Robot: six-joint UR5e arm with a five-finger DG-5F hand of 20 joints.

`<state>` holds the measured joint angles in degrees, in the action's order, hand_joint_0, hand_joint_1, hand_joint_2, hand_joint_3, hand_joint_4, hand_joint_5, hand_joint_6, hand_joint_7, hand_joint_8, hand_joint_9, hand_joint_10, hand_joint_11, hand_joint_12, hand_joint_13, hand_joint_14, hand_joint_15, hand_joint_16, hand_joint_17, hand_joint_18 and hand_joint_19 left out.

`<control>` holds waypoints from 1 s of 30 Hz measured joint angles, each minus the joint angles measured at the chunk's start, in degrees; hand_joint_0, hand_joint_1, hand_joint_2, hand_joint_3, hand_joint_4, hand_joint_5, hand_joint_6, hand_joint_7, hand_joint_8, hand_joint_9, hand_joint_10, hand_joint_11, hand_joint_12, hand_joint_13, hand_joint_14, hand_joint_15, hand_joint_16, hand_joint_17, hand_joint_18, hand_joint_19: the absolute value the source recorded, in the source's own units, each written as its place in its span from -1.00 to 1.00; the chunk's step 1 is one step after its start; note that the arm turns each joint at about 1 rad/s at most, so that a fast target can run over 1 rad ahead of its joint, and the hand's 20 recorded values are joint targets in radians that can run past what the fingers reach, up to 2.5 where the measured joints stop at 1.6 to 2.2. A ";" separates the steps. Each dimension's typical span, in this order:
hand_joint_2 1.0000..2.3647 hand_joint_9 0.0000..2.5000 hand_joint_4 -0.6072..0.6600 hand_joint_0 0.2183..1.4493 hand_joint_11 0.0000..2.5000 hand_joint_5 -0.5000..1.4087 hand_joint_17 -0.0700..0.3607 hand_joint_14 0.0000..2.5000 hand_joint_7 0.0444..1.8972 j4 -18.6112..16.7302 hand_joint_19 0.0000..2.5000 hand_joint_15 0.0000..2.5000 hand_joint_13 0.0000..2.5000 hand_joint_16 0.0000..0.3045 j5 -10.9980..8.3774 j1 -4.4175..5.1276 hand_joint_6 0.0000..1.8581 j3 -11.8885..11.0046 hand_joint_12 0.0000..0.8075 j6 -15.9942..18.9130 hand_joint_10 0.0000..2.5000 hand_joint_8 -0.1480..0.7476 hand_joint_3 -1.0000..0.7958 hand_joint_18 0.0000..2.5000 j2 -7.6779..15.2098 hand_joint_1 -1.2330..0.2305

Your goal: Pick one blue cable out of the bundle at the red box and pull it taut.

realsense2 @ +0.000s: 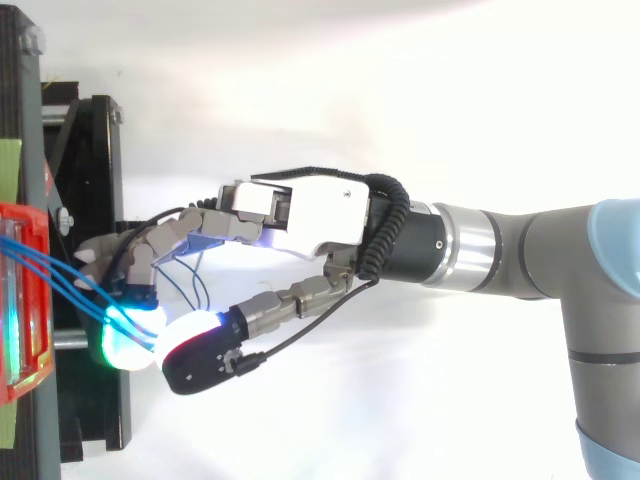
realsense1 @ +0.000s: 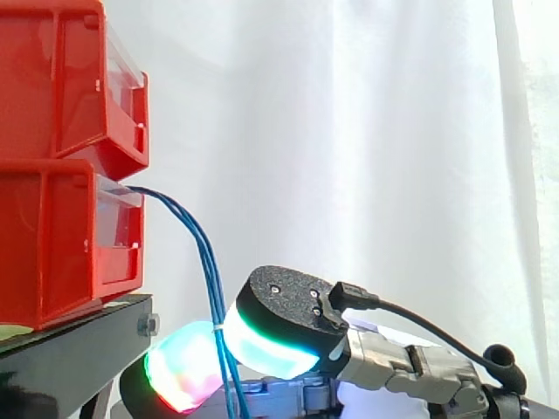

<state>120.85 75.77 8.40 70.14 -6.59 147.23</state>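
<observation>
Out in front of the lower red box (realsense1: 52, 253) there is plenty of open room. Only the white curtain (realsense1: 367, 131) hangs behind, and the arm (realsense2: 520, 255) reaches in from the side away from the box. The box sits on a black stand (realsense1: 79, 345) whose edge juts just past its front, and an upper red bin (realsense1: 61, 78) is stacked on it.

The blue cables (realsense1: 203, 253) are thin and lie close together. They leave the top front lip of the box, curve over and drop steeply past the stand's edge. Just below and in front of the box, the hand (realsense2: 310, 215) has its fingers curled in, and two glowing pads (realsense1: 185, 365) are closed on the cables from either side. From above, the cables fan slightly at the box, and a few thin blue loops show under the fingers.
</observation>
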 measured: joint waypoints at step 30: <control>-1.00 -0.53 0.27 -0.47 -0.77 -0.64 -0.10 -1.00 -0.09 0.79 -0.80 -0.87 -0.69 -0.64 -1.83 0.34 -0.17 -1.13 -0.11 -0.70 -0.99 0.08 -0.41 -0.71 0.02 -0.29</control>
<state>121.65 73.94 8.74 69.01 -7.29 147.25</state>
